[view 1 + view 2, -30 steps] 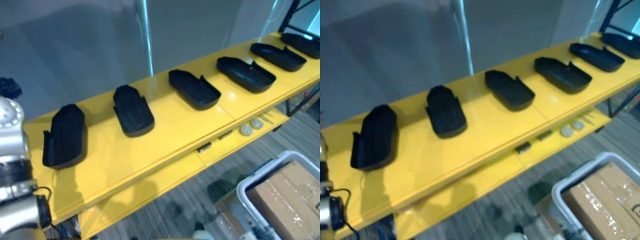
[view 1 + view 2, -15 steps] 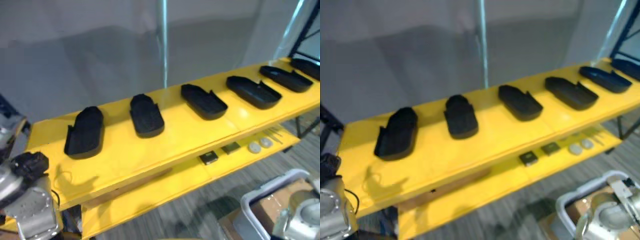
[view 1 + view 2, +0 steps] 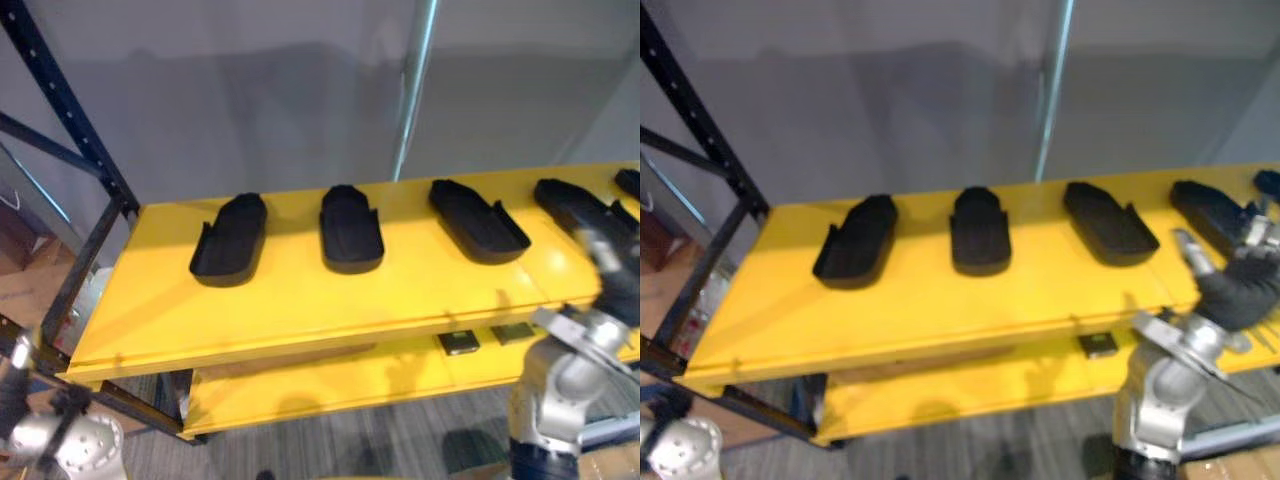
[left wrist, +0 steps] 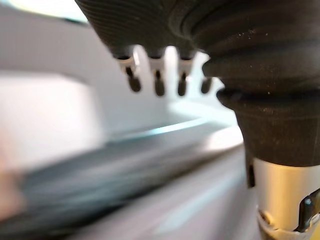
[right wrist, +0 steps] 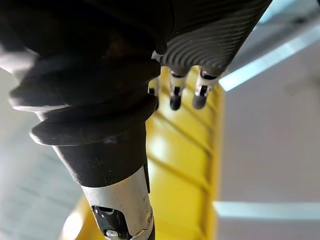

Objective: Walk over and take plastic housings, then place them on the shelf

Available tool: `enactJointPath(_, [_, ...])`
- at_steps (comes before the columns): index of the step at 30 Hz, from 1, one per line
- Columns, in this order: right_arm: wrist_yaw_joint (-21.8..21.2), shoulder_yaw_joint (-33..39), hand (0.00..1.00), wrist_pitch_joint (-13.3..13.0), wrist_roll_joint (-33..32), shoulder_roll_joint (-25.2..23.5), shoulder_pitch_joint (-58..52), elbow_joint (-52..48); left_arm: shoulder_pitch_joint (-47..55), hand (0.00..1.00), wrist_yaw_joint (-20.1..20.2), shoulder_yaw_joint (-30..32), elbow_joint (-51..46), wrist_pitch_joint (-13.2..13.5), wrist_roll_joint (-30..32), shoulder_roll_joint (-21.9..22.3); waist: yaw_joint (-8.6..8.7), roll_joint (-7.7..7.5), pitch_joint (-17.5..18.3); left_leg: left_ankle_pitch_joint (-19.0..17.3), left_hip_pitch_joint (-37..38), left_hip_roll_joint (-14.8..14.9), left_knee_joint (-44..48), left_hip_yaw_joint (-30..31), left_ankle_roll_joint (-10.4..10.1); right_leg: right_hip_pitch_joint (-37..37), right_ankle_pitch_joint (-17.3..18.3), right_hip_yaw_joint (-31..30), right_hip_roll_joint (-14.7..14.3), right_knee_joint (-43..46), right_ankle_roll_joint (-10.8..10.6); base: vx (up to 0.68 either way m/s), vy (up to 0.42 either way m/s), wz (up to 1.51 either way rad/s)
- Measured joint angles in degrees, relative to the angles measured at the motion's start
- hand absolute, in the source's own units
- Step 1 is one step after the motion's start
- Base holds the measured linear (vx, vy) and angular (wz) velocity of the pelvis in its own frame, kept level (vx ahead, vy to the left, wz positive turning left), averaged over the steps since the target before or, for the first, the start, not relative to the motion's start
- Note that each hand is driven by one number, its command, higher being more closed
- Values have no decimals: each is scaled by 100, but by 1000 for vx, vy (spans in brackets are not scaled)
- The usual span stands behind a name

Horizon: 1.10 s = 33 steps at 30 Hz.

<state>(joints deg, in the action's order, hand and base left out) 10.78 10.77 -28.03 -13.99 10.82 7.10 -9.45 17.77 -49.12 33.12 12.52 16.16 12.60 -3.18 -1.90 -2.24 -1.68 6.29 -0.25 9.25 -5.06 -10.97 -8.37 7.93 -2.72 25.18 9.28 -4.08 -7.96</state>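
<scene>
**A:** While both hands are empty, where are the black moulded plastic housings point(image 3: 351, 228)?

**B:** They lie in a row on the upper yellow shelf board point(image 3: 300, 305), each apart from the next.

**A:** And the hands?

**B:** The right hand point(image 3: 1238, 288) is raised at the right edge of the view, fingers straight and spread, close by a housing; I cannot tell if it touches. The left hand point(image 4: 159, 85) has straight, relaxed fingers.

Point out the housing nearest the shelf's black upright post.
The leftmost housing on the yellow shelf; the others lie farther right, away from the black post.
</scene>
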Motion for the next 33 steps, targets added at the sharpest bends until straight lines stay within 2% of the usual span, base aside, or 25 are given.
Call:
enactJointPath(1, [-96, -178, 0, 201, 32, 127, 265, 236, 99, 0, 197, -109, 517, 9, -91, 45, -64, -65, -16, 2, 3, -6, 0, 17, 1, 3, 3, 8, 8, 26, 4, -3, 5, 7])
enactJointPath(4, [-132, -536, 0, 646, 142, 380, 923, 862, 273, 0, 743, -291, 1416, 18, -359, 191, -172, -125, -41, 23, 3, -36, 0, 122, 19, 22, 47, 106, 44, 124, 28, -9, 1, 17])
enactJointPath(7, [-210, -815, 0, 911, 245, 570, 1498, 1427, 326, 0, 1205, -452, 2231, 51, -413, 213, -378, -127, -56, 40, 5, -47, 0, 163, 36, 46, 67, 134, 60, 158, 30, -23, 1, 9])
enactJointPath(8, [-235, -901, 0, 966, 261, 591, 1648, 1546, 351, 0, 1371, -503, 2410, 51, -544, 215, -400, -135, -61, 47, 16, -51, -1, 200, 38, 97, 68, 157, 57, 158, 32, -27, -10, 15])
enactJointPath(11, [-438, -1187, 0, 1095, 267, 640, 2102, 1832, 437, 0, 1902, -630, 2894, 51, -776, 221, -468, -34, -189, 85, 36, -52, -2, 255, 53, 154, 88, 189, 50, 159, 59, -53, -13, 8])
enactJointPath(14, [-459, -1289, 0, 1163, 288, 666, 2348, 2162, 430, 0, 2259, -762, 3141, 47, -1018, 220, -561, -17, -293, 114, 37, -52, -2, 293, 69, 187, 86, 249, 50, 158, 55, -50, -11, 7])
enactJointPath(17, [-441, -1421, 0, 1265, 526, 668, 2627, 2686, 425, 0, 2650, -972, 3395, 47, -1233, 151, -641, -100, -392, 133, 22, -65, -2, 412, 96, 243, 86, 344, 49, 156, 54, -35, -9, 17])
enactJointPath(18, [-447, -1450, 0, 1266, 713, 667, 2729, 2934, 414, 0, 2823, -1055, 3457, 48, -1269, 132, -703, -171, -434, 139, 15, -76, -2, 449, 104, 274, 86, 402, 52, 156, 53, -16, -9, 14])
enactJointPath(21, [-494, -1539, 0, 1254, 813, 667, 2896, 3122, 412, 0, 2985, -1204, 3498, 48, -1309, 119, -723, -192, -507, 149, 11, -110, -2, 546, 119, 329, 86, 475, 60, 157, 53, -15, -6, 17])
enactJointPath(24, [-637, -1758, 0, 1256, 812, 667, 3122, 3267, 350, 0, 3166, -1394, 3500, 46, -1441, 86, -830, -155, -551, 151, -18, -110, -2, 559, 122, 320, 116, 480, 59, 157, 29, -8, -4, 3])
enactJointPath(27, [-839, -1957, 0, 1391, 669, 659, 3241, 3511, 245, 0, 3259, -1563, 3499, 46, -1491, 44, -873, -115, -577, 163, -56, -109, -1, 583, 121, 306, 123, 495, 55, 157, 21, -2, -14, 5])
enactJointPath(29, [-864, -2060, 0, 1566, 531, 626, 3320, 3767, 204, 0, 3352, -1698, 3497, 44, -1579, -43, -923, -125, -599, 190, -90, -97, 0, 587, 83, 270, 121, 499, 46, 165, 19, 0, 0, 0])
enactJointPath(33, [-860, -2104, 0, 1735, 506, 578, 3519, 3939, 61, 0, 3428, -1843, 3488, 32, -1683, -88, -974, -117, -736, 203, -85, -94, 2, 605, 79, 271, 108, 537, 40, 207, -1, 0, -5, 1])
